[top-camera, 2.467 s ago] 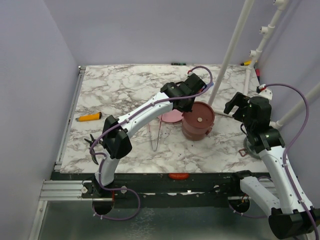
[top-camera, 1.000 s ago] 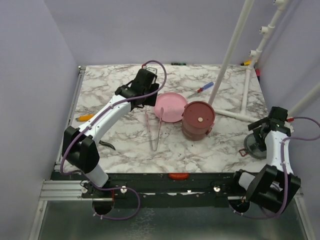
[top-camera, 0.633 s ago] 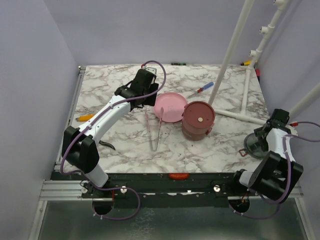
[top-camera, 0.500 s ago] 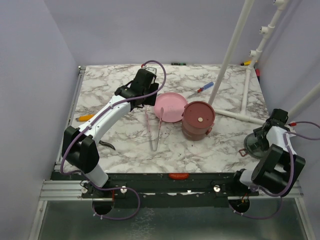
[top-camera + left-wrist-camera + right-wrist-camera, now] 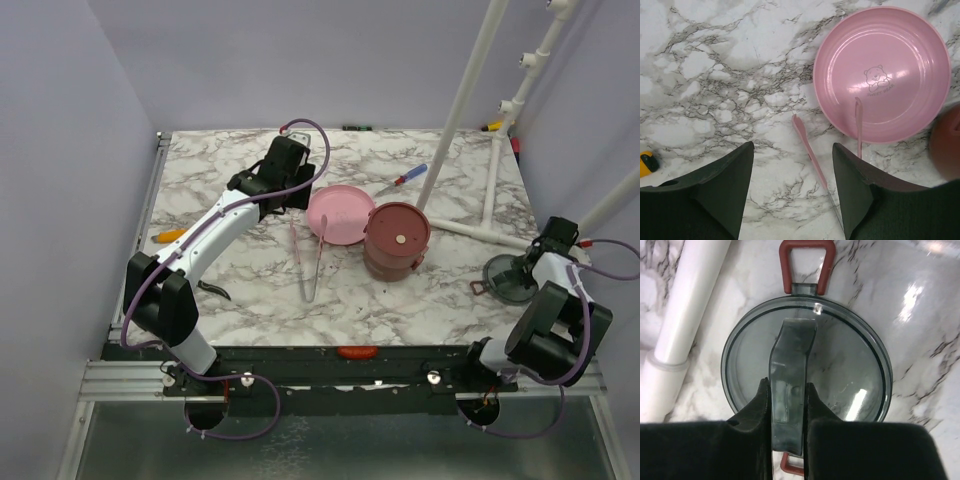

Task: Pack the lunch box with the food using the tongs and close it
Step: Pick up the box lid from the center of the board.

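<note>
The lunch box (image 5: 396,240) stands right of centre, a dusty-red round stack with a flat maroon disc on top. Its clear grey top lid (image 5: 506,275) (image 5: 850,365) lies apart on the table at the right. My right gripper (image 5: 528,266) (image 5: 788,390) is shut on the lid's raised handle (image 5: 790,360). The pink tongs (image 5: 308,265) (image 5: 810,155) lie left of the box, one tip resting on the pink plate (image 5: 340,213) (image 5: 890,50). My left gripper (image 5: 288,198) (image 5: 792,185) hangs open above the tongs, touching nothing. No food is in view.
A red-and-blue screwdriver (image 5: 402,180) lies behind the box. An orange tool (image 5: 172,235) (image 5: 646,164) and black-handled pliers (image 5: 212,290) lie at the left. A white pipe frame (image 5: 460,110) (image 5: 685,305) rises at the right, its foot just beside the lid.
My right gripper has closed onto the lid's handle, and the lid has shifted a little away from the front edge. The left arm has moved to the left and its gripper has opened.
</note>
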Controlling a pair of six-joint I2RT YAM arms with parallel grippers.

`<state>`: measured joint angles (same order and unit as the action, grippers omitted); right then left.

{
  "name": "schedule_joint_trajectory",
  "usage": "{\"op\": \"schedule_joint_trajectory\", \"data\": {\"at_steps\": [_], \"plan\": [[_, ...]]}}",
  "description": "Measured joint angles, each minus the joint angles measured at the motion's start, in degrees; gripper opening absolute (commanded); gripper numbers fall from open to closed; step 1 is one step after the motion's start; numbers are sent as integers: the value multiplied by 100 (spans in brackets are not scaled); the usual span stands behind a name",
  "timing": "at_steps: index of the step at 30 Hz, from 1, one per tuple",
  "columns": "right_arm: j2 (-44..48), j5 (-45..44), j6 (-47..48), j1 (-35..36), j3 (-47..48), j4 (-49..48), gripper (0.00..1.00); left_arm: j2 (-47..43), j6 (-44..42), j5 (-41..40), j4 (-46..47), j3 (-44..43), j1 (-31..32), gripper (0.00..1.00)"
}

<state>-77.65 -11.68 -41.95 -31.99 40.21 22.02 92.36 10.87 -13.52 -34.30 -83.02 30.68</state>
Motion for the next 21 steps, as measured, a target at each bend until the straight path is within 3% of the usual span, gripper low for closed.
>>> {"op": "schedule_joint_trajectory", "data": {"at_steps": [4,9,14,21], "plan": [[426,308,7,2,-160,249,1,0,-2,0,0,0,-24,66],[1740,546,179,4,-197,1001,1,0,-2,44,13,0,-31,66],[2658,887,643,4,345,1567,1,0,0,212,52,0,-31,66],[2824,2894,1755,326,852,1351,1,0,24,570,90,0,-31,66]]}}
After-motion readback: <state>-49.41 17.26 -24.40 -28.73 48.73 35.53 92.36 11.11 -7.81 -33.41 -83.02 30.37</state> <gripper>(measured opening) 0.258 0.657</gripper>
